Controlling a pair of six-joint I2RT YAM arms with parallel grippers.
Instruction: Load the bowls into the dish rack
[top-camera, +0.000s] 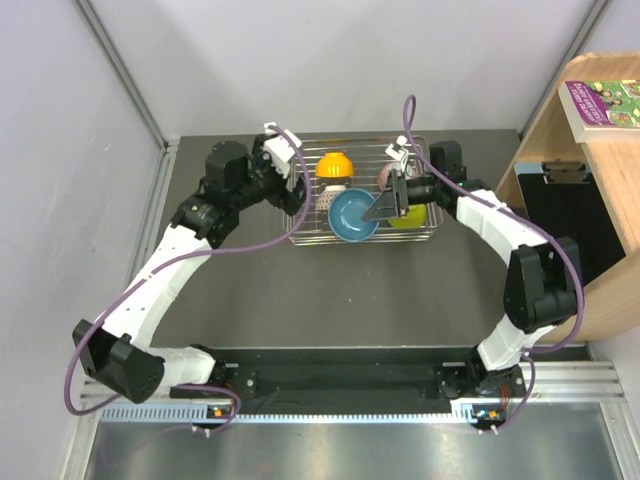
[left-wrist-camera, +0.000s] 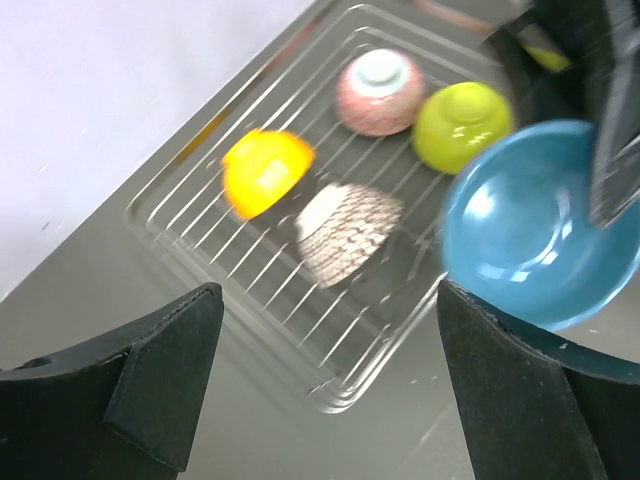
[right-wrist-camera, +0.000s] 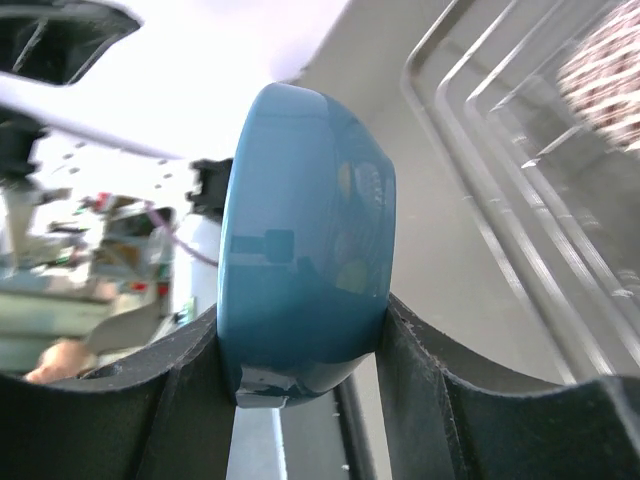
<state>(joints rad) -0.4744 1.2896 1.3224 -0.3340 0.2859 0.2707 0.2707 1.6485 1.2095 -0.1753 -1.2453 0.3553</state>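
The dish rack (top-camera: 425, 150) is a silver wire tray at the back of the table. In it lie an orange bowl (top-camera: 333, 165), a mosaic bowl (left-wrist-camera: 345, 230), a pink bowl (left-wrist-camera: 378, 92) and a lime green bowl (top-camera: 410, 217), all mouth down or tipped. My right gripper (top-camera: 386, 207) is shut on the rim of the blue bowl (top-camera: 350, 215), which it holds tilted over the rack's near side. From the right wrist the blue bowl (right-wrist-camera: 305, 230) sits edge-on between the fingers (right-wrist-camera: 430, 400). My left gripper (left-wrist-camera: 325, 390) is open and empty, above the rack's left near corner (left-wrist-camera: 350, 395).
A wooden shelf unit (top-camera: 600, 200) stands at the right with a book (top-camera: 605, 105) on top and a black panel against its side. Grey walls close in the left and back. The arm bases sit on a metal rail (top-camera: 340, 385) at the near edge.
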